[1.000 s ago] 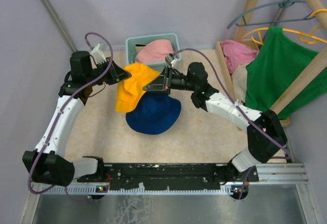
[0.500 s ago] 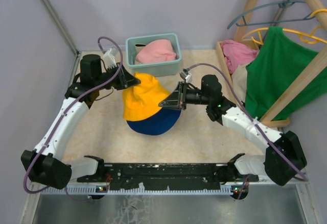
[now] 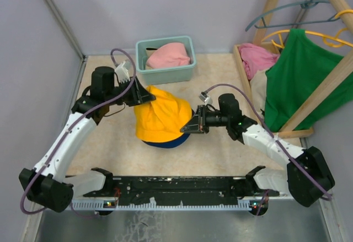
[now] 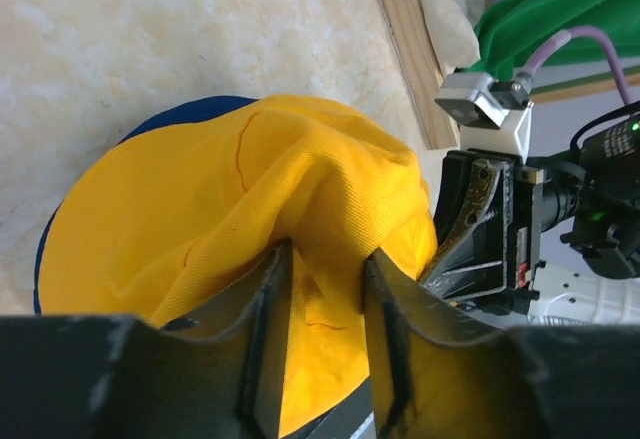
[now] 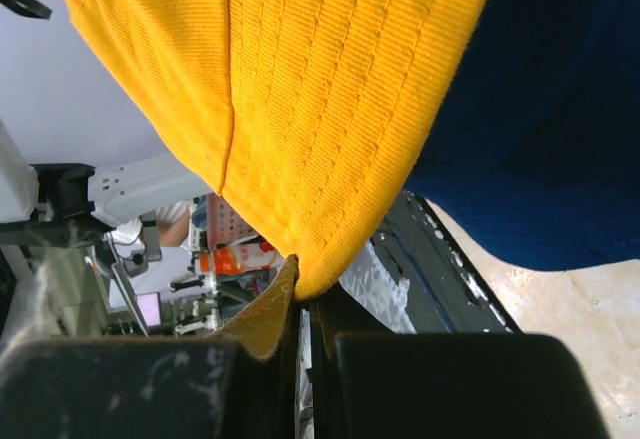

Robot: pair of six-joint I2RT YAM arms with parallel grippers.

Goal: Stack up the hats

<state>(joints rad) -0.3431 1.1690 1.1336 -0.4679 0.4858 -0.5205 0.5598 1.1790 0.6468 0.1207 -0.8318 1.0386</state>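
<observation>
The yellow-orange hat (image 3: 161,118) lies draped over the navy blue hat (image 3: 165,142), of which only a thin near rim shows. My left gripper (image 3: 148,95) is partly open on the yellow hat's far-left edge; fabric fills the gap between its fingers (image 4: 318,289). My right gripper (image 3: 187,126) is shut on the hat's right brim (image 5: 305,284). The navy hat also shows in the left wrist view (image 4: 150,124) and the right wrist view (image 5: 540,139). The pink hat (image 3: 168,55) sits in the teal basket (image 3: 165,74). The beige hat is not clearly in view.
A wooden rack (image 3: 325,85) at the right holds a green shirt (image 3: 300,76) on a hanger, with a pink cloth (image 3: 256,57) and pale fabric (image 3: 258,90) in the wooden tray below it. Grey walls close the left and back.
Both grippers have carried the yellow hat toward me and down, spreading it over the navy hat, which is now almost covered. The right arm has drawn back to the right.
</observation>
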